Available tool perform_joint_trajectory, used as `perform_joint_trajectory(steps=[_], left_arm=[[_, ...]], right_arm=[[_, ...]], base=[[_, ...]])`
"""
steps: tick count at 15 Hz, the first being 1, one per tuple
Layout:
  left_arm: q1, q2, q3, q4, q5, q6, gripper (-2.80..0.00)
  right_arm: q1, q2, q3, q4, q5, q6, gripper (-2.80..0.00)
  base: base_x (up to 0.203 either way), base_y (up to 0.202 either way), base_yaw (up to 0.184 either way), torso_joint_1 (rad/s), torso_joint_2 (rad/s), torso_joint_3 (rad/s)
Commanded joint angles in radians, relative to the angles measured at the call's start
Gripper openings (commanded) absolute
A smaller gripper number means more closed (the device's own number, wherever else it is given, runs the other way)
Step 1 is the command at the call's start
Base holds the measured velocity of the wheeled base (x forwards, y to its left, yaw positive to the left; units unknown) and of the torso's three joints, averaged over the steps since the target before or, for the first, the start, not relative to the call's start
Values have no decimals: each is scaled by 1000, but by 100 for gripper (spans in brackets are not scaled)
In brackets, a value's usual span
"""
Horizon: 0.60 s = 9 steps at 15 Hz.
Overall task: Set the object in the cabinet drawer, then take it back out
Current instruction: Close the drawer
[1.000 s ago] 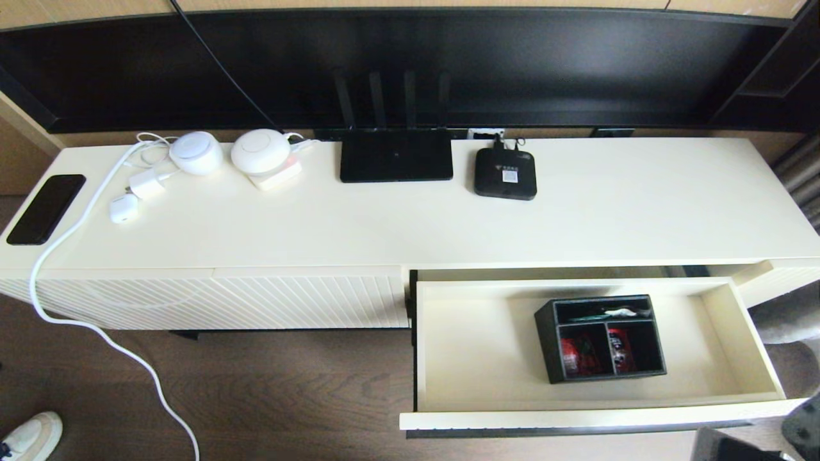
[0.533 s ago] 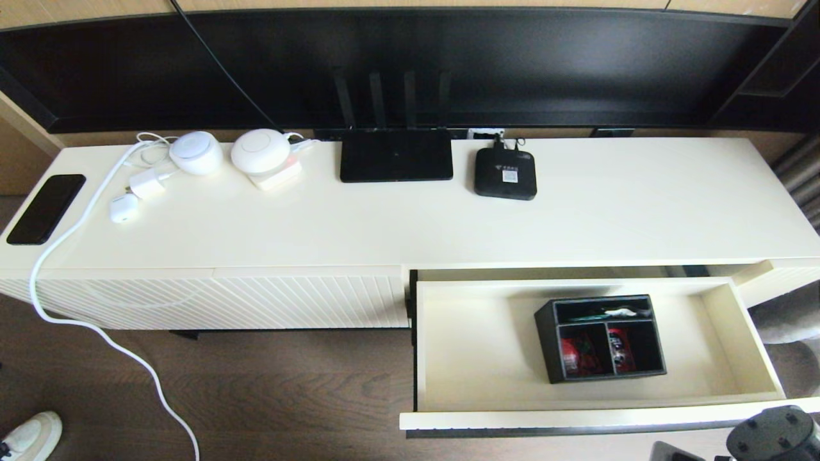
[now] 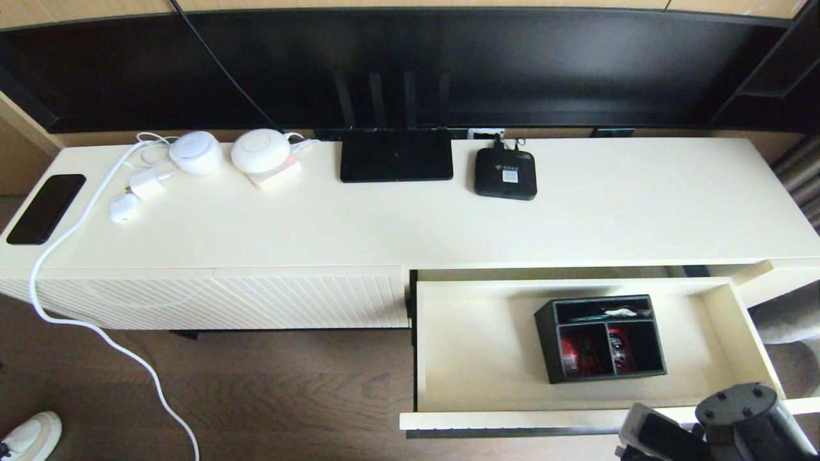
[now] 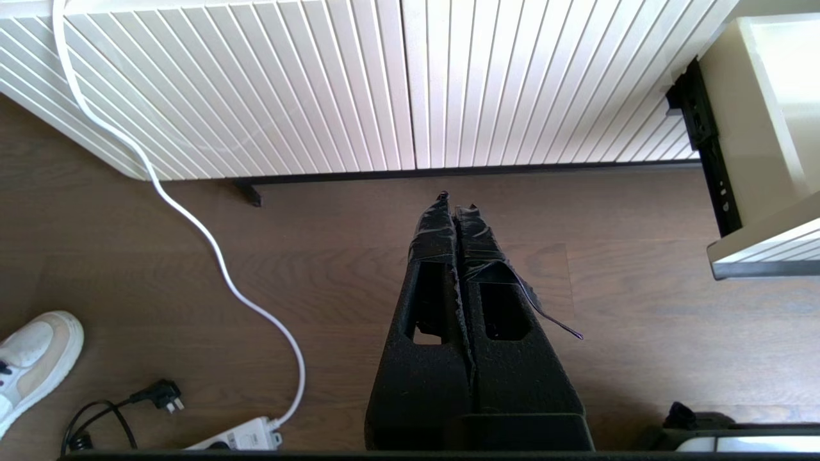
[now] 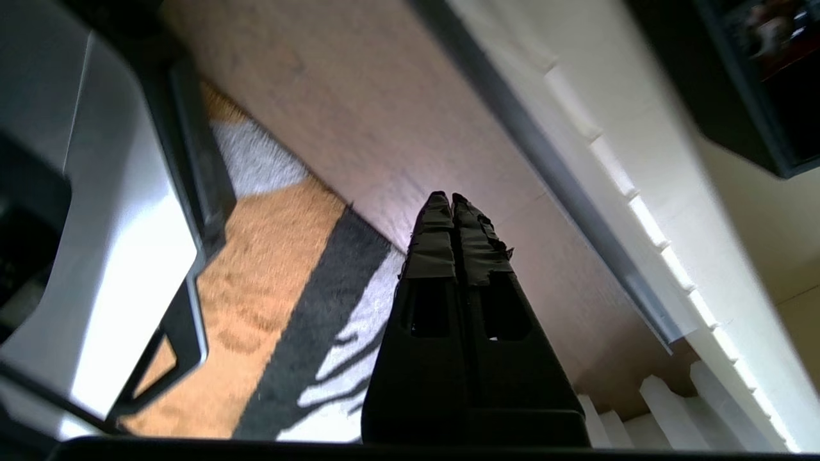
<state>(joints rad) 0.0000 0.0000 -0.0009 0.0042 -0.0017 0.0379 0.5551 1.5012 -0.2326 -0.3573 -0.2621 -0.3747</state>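
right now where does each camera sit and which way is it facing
Head view: on the robot's head, looking forward and down on the open cabinet drawer holding the object; the right arm shows in the near right corner.
Left wrist view: behind the shut left gripper, facing the floor and the ribbed panel.
Right wrist view: behind the shut right gripper, facing the floor beside the drawer's front edge.
Shared: the head and right wrist views both show the drawer and the object.
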Motion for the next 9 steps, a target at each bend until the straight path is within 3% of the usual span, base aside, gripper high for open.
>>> perform_joint_trajectory(steps=[1,9], left_arm=[[0,0,0,0,0,0,-280],[0,0,1,0,0,0,-280]], right_arm=[[-24,53,-9,-43,-2,-1,-280],[-57,148,-12,-239,-2,-1,-280]], base=[[0,0,0,0,0,0],[0,0,0,0,0,0]])
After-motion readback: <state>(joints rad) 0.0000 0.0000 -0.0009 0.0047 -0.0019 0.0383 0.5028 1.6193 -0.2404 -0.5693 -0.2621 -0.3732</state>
